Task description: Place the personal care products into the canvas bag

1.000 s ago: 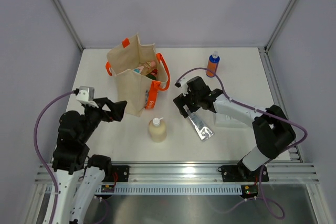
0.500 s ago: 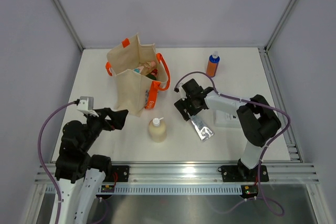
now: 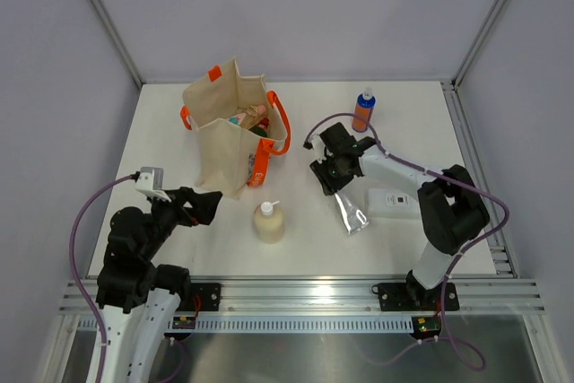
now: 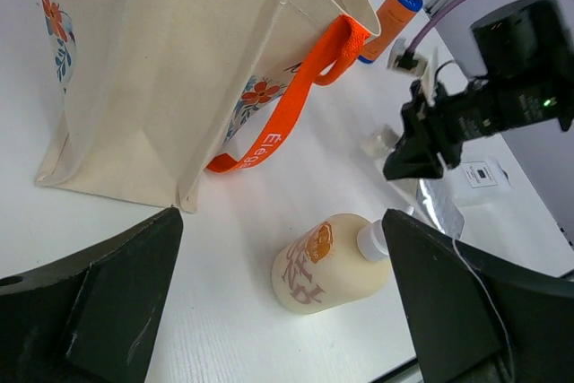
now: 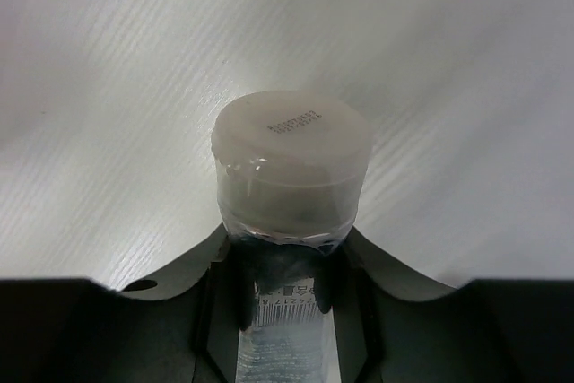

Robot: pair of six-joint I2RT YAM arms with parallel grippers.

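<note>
- Beige cloth makes up the canvas bag (image 3: 224,127), which stands upright on the white surface (image 3: 430,132).
- White letters that look like "Elega" are seen on an orange strip (image 4: 260,152) low on the bag's side. The rest of the word is hidden.
- Red and blue flowers are printed on the bag.
- Two bottle tops, one pink (image 3: 261,111) and one red (image 3: 260,129), are seen inside the bag. Their bodies are hidden.
- The silver tube (image 3: 350,213) is gripped just under its pale cap by the right end effector (image 3: 330,177), away from the bag.
- A barcode is seen on the tube in the right wrist view. Its numbers and the tiny print on the cap cannot be read.
- The cream pump bottle (image 4: 323,265) stands near the bag. Its orange writing cannot be made out.
- The orange blue-topped bottle (image 3: 362,111) stands at the far side, well apart from the bag.
- The flat white bottle (image 3: 395,204) lies just beside the tube, with a small black square on it.
- The left end effector (image 3: 206,206) is spread wide, and nothing is held in it.
</note>
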